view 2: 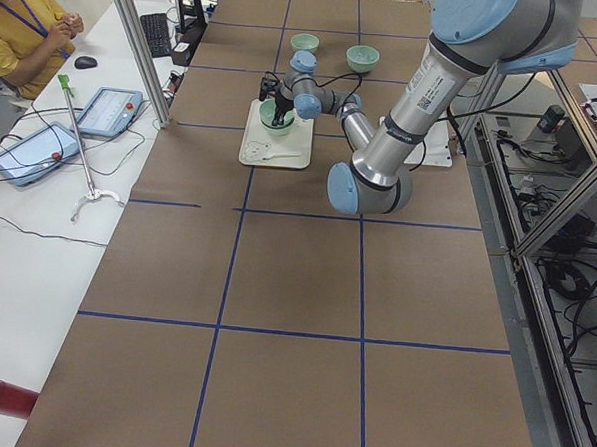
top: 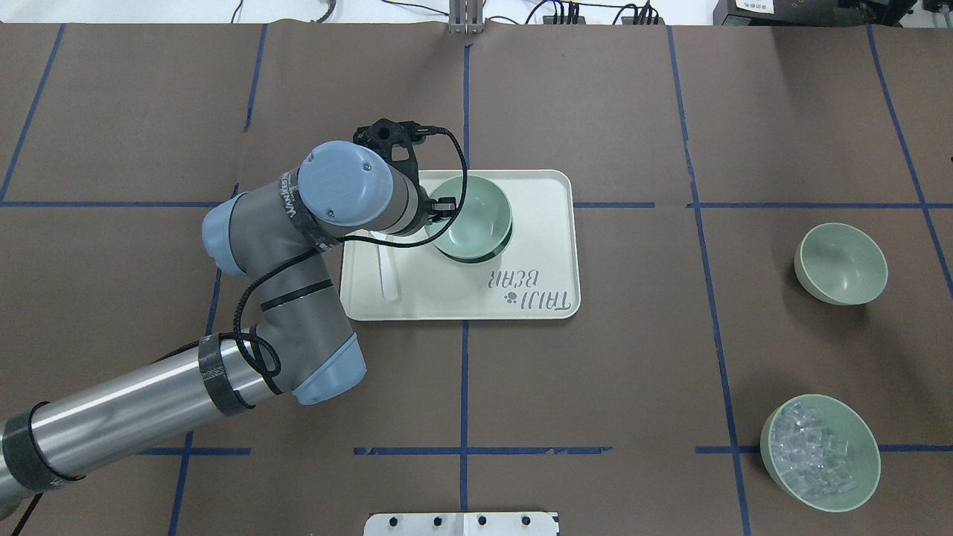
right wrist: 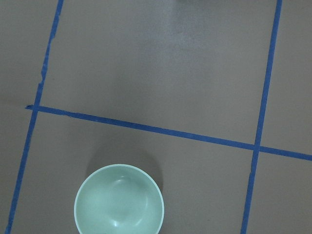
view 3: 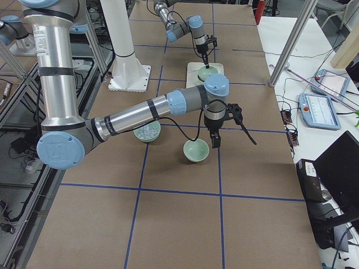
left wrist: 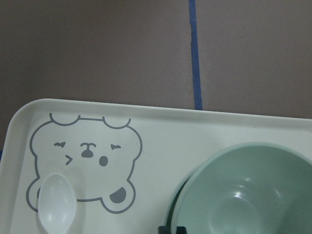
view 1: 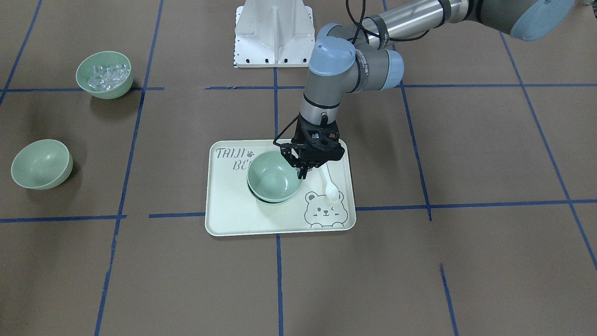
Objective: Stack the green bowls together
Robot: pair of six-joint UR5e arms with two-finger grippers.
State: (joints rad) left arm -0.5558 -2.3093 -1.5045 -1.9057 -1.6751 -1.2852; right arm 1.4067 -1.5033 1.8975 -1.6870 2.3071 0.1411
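Green bowls sit nested, mouths up, on tray.

Your overhead camera sits high above the table looking down, robot's base at bottom. The front one faces it from across the table, robot's base at top, so the tray, lone bowl and bowl of clear cubes show in both, turned about. Your two end cameras stand high and far back, looking along the table from opposite ends, tray small in each. Left wrist camera: close over the tray's printed bear and stacked bowls; right wrist camera: straight down on the lone bowl, farther off.
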